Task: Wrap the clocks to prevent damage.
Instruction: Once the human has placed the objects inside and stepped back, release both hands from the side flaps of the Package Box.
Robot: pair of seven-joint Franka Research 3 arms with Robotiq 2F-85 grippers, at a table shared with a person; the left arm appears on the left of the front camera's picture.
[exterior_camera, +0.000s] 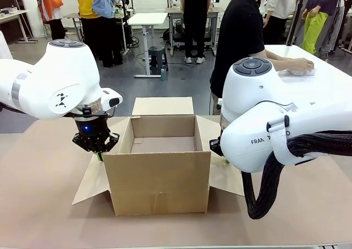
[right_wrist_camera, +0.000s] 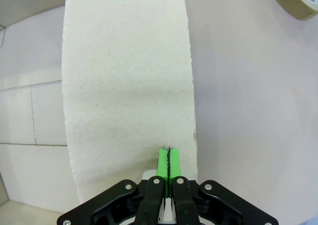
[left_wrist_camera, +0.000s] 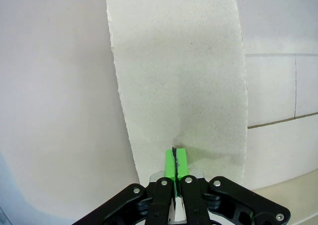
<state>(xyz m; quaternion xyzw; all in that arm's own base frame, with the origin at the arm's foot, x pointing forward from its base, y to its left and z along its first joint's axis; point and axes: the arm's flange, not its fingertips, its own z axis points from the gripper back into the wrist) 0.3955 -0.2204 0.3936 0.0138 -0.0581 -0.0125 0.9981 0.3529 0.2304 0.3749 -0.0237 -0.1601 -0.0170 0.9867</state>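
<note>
The left tool [left_wrist_camera: 176, 158] had its green pads pressed flat together with nothing between them, poised over the pale left flap [left_wrist_camera: 179, 76] of an open brown cardboard box [exterior_camera: 159, 177]. The right tool [right_wrist_camera: 169, 160] was pressed together the same way over the box's right flap [right_wrist_camera: 129, 76], with a tan roll of tape [right_wrist_camera: 297, 1] lying beyond it on the brown paper-covered tabletop [exterior_camera: 44, 205]. Past the box, a person's hand [exterior_camera: 297, 65] rested on a small white bundle [exterior_camera: 309, 72] on a separate white tabletop [exterior_camera: 330, 89]; whether it wrapped a clock could not be told.
</note>
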